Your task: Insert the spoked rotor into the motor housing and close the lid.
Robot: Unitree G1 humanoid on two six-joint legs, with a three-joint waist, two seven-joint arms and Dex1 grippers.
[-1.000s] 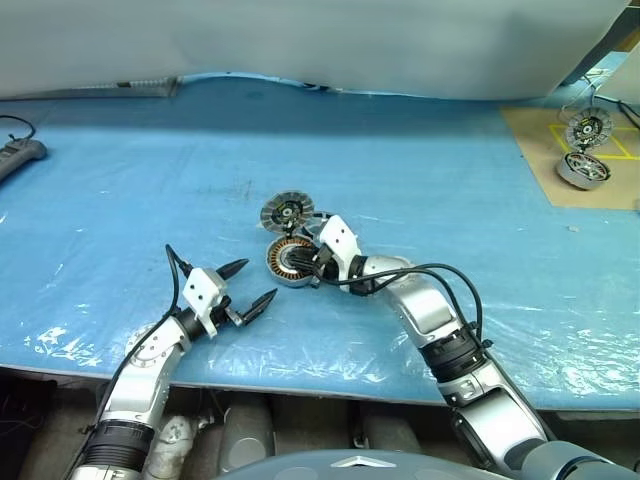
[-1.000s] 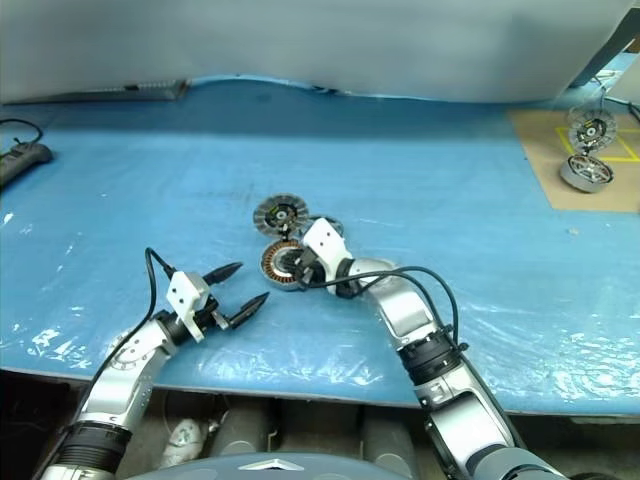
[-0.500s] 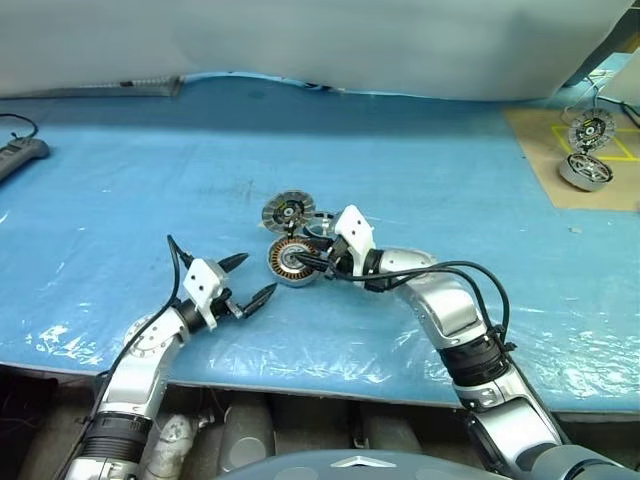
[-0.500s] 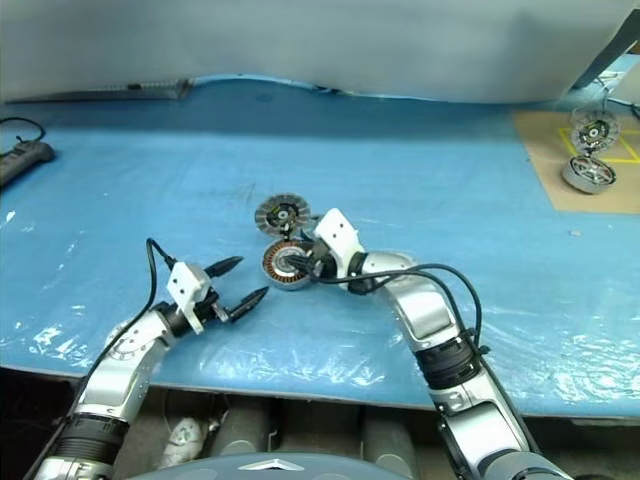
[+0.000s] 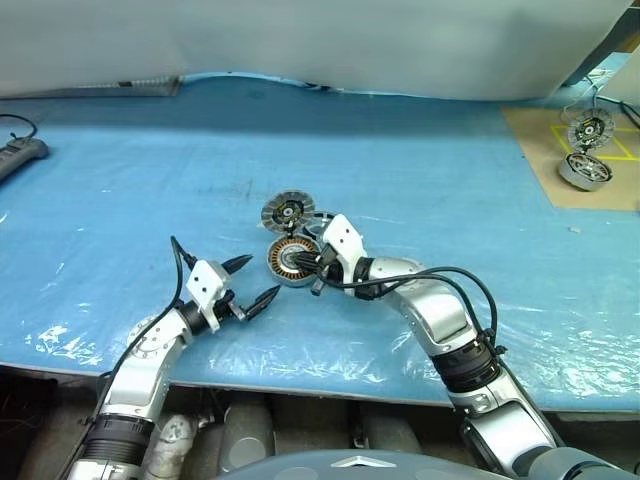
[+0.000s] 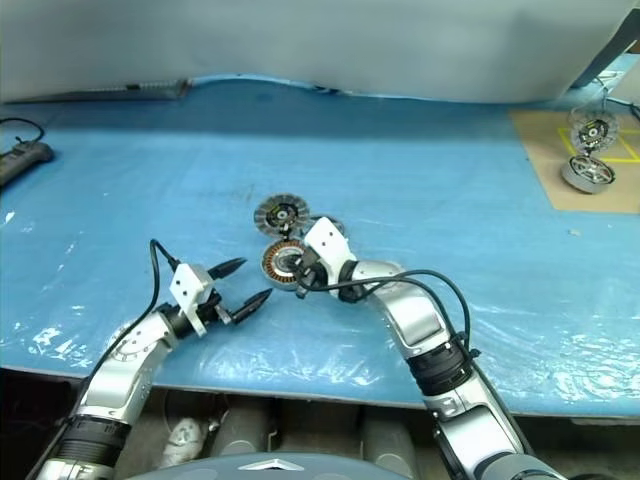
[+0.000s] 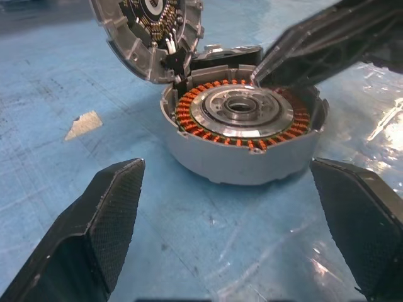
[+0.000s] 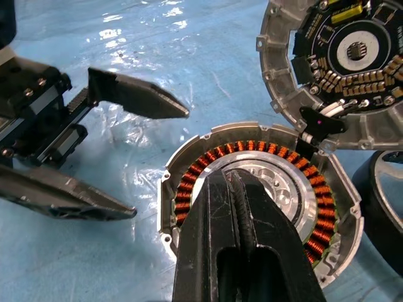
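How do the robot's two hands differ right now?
The left hand has its fingers spread wide and empty, short of the motor housing; the right hand has its fingers pressed shut, tips over the housing's middle. The left hand sits nearer the table edge; the right reaches farther in. Both have two black fingers.

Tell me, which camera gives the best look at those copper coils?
The right wrist view: it looks down into the motor housing, showing most of the copper ring. The left wrist view shows it sidelong; in the head views it is small.

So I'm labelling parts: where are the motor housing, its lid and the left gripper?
motor housing [image 7: 242, 165], left wrist view, front outer wall.
lid [image 8: 343, 60], right wrist view, dark inner face.
left gripper [image 5: 258, 282], left eye view, between its fingertips.
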